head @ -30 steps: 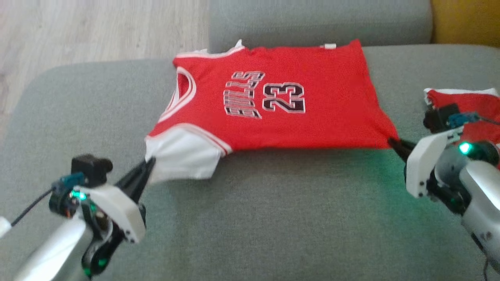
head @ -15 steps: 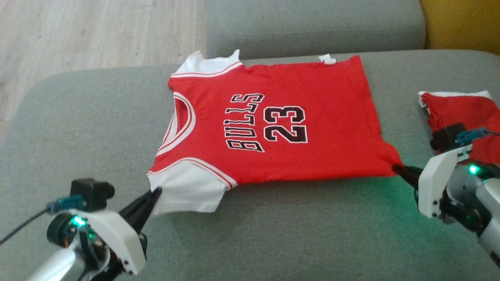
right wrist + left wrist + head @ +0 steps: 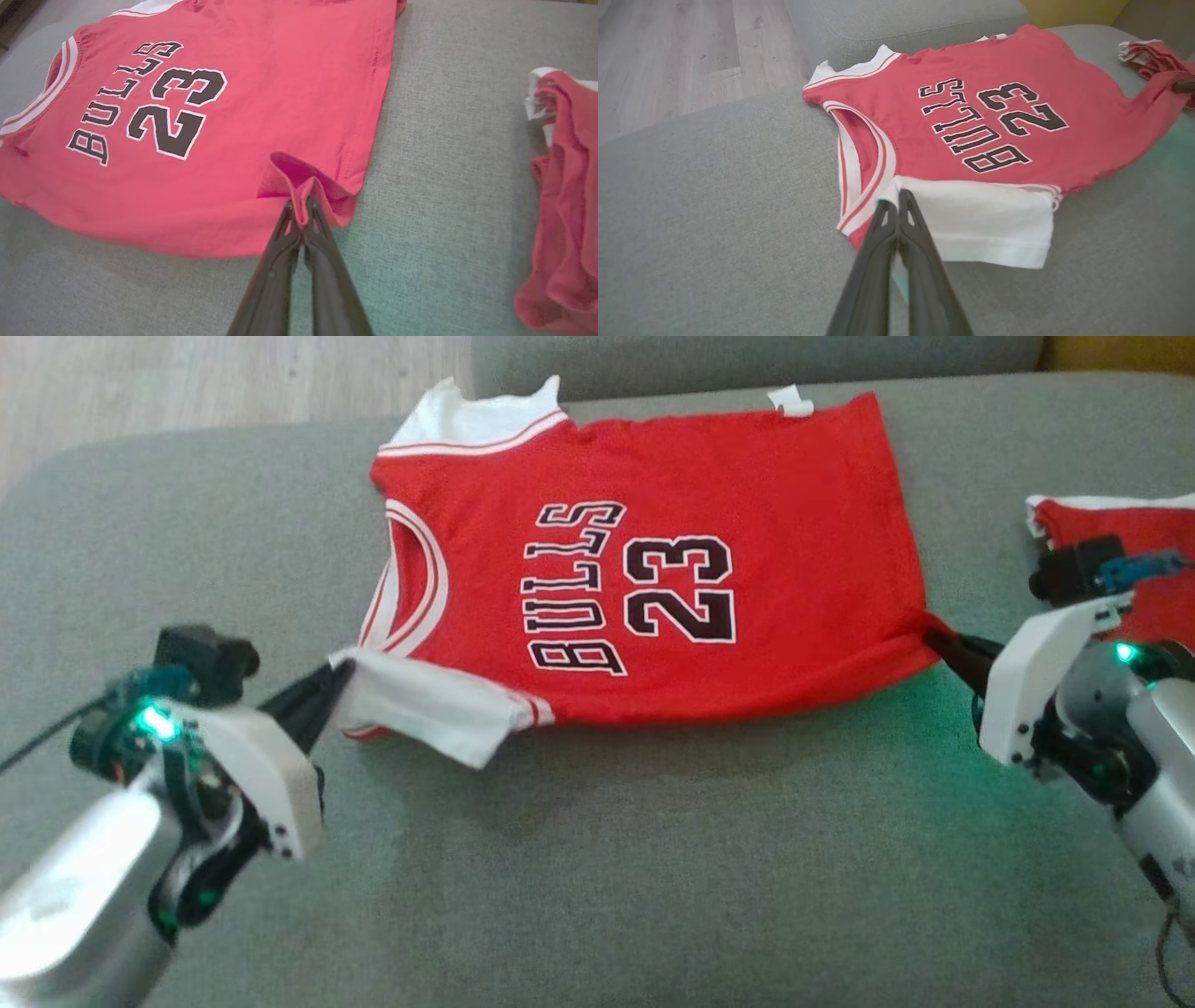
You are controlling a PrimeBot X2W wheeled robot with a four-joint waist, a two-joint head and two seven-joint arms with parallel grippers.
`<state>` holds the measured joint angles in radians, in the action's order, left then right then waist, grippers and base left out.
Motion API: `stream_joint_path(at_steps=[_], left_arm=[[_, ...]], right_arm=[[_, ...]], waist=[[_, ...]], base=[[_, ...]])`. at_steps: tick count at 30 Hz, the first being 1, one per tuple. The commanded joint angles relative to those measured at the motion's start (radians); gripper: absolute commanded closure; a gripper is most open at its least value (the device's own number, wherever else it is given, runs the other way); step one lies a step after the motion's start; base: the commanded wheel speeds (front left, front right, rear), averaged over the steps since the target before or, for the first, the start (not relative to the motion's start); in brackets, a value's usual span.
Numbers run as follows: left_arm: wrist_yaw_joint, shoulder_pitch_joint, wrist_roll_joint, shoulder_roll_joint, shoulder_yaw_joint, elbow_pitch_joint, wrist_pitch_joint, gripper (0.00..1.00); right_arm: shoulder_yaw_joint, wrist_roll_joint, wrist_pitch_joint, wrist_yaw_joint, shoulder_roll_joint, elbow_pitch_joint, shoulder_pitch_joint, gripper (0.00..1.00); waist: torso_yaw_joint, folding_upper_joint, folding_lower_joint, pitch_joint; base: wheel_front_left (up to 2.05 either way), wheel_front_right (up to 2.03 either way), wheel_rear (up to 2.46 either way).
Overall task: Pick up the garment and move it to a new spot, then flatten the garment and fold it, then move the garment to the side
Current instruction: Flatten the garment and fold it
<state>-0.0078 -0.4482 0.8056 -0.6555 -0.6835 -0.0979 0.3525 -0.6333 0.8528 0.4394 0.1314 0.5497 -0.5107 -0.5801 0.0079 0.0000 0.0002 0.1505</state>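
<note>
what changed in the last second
The left gripper lifted the white sleeve and drew it inward; the right gripper nudged the hem corner inward too. Both stay shut on the shirt; the second red garment at the right has not moved.

Soft daylight, slight blur, green glow

Field note: I've got the garment (image 3: 653, 569), a red jersey with white sleeves and red-and-white trim, lying face up and mostly flat on the grey cushion (image 3: 653, 877). The black "BULLS 23" print runs sideways, neckline to my left, hem to my right. The near white sleeve (image 3: 429, 705) is raised off the cushion and tilted, its edge pinched in my left gripper (image 3: 341, 674). The near hem corner (image 3: 920, 637) is bunched into a small peak, pinched in my right gripper (image 3: 935, 642). The far sleeve (image 3: 467, 420) lies rumpled.
</note>
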Motion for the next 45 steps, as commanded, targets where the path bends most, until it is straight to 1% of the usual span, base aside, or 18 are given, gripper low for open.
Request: stream_joint_path(at_steps=[1,8,13,17,22,23,24,27,28,29,30,35,37,39,41,42,44,45], left_arm=[[-0.006,-0.086,-0.012,-0.030,0.048,0.008,0.004,1.00],[-0.057,-0.244,-0.057,0.009,0.025,-0.137,0.019,1.00],[-0.091,-0.348,-0.110,0.032,-0.019,-0.232,0.019,1.00],[-0.104,-0.411,-0.137,0.055,-0.045,-0.306,0.000,1.00],[-0.113,-0.466,-0.167,0.078,-0.074,-0.375,-0.034,1.00],[-0.114,-0.481,-0.175,0.087,-0.078,-0.391,-0.051,0.52],[-0.113,-0.496,-0.186,0.096,-0.078,-0.407,-0.075,0.00],[-0.086,-0.540,-0.215,0.130,-0.061,-0.458,-0.177,0.00],[-0.071,-0.553,-0.223,0.142,-0.050,-0.474,-0.222,0.00],[-0.040,-0.572,-0.232,0.163,-0.027,-0.506,-0.309,0.00],[-0.025,-0.578,-0.233,0.174,-0.014,-0.519,-0.354,0.00],[0.023,-0.566,-0.201,0.229,0.057,-0.544,-0.549,0.00],[0.040,-0.542,-0.188,0.245,0.085,-0.533,-0.587,0.00],[0.048,-0.506,-0.183,0.260,0.102,-0.505,-0.604,0.00],[0.066,-0.462,-0.182,0.275,0.127,-0.465,-0.612,0.00],[0.077,-0.436,-0.185,0.284,0.144,-0.437,-0.613,0.00],[0.103,-0.371,-0.192,0.305,0.192,-0.362,-0.614,0.00],[0.112,-0.330,-0.199,0.316,0.212,-0.328,-0.614,0.00]], right_arm=[[0.011,-0.007,-0.003,-0.001,0.006,0.015,-0.035,1.00],[0.030,-0.033,0.000,-0.001,-0.036,-0.056,-0.105,1.00],[0.030,-0.048,0.000,-0.001,-0.065,-0.094,-0.151,1.00],[0.024,-0.060,-0.008,-0.001,-0.087,-0.117,-0.184,1.00],[0.010,-0.082,-0.024,-0.001,-0.099,-0.139,-0.214,1.00],[0.010,-0.094,-0.038,-0.001,-0.100,-0.147,-0.224,0.22],[0.016,-0.104,-0.053,-0.001,-0.102,-0.159,-0.233,0.00],[0.048,-0.113,-0.098,-0.001,-0.124,-0.196,-0.258,0.00],[0.062,-0.115,-0.118,-0.001,-0.132,-0.205,-0.267,0.00],[0.096,-0.125,-0.173,-0.001,-0.144,-0.222,-0.285,0.00],[0.114,-0.131,-0.203,-0.001,-0.150,-0.230,-0.292,0.00],[0.217,-0.156,-0.392,-0.001,-0.194,-0.229,-0.300,0.00],[0.262,-0.179,-0.477,-0.001,-0.213,-0.218,-0.292,0.00],[0.303,-0.213,-0.555,-0.001,-0.235,-0.204,-0.273,0.00],[0.362,-0.249,-0.627,-0.001,-0.260,-0.192,-0.245,0.00],[0.386,-0.285,-0.653,-0.001,-0.270,-0.182,-0.228,0.00],[0.452,-0.326,-0.681,-0.001,-0.318,-0.152,-0.180,0.00],[0.479,-0.365,-0.689,-0.001,-0.335,-0.132,-0.151,0.00]], waist=[[-0.003,0.0000,-0.0002,0.017],[-0.009,0.0000,-0.0002,0.066],[-0.021,0.0000,-0.0002,0.101],[-0.031,0.0000,-0.0002,0.125],[-0.040,0.0000,-0.0002,0.142],[-0.041,0.0000,-0.0002,0.147],[-0.042,0.0000,-0.0002,0.151],[-0.045,0.0000,-0.0002,0.160],[-0.046,0.0000,-0.0002,0.161],[-0.047,0.0000,-0.0002,0.162],[-0.048,0.0000,-0.0002,0.160],[-0.043,0.0000,-0.0002,0.127],[-0.040,0.0000,-0.0002,0.106],[-0.035,0.0000,-0.0002,0.081],[-0.029,0.0000,-0.0002,0.055],[-0.027,0.0000,-0.0002,0.041],[-0.024,0.0000,-0.0002,0.018],[-0.023,0.0000,-0.0002,0.006]], base=[[0.00,0.00,0.00],[0.00,0.00,0.00],[0.00,0.00,0.00],[0.00,0.00,0.00],[0.00,0.00,0.00],[0.00,0.00,0.00],[0.00,0.00,0.00],[0.00,0.00,0.00],[0.00,0.00,0.00],[0.00,0.00,0.00],[0.00,0.00,0.00],[0.00,0.00,0.00],[0.00,0.00,0.00],[0.00,0.00,0.00],[0.00,0.00,0.00],[0.00,0.00,0.00],[0.00,0.00,0.00],[0.00,0.00,0.00]])
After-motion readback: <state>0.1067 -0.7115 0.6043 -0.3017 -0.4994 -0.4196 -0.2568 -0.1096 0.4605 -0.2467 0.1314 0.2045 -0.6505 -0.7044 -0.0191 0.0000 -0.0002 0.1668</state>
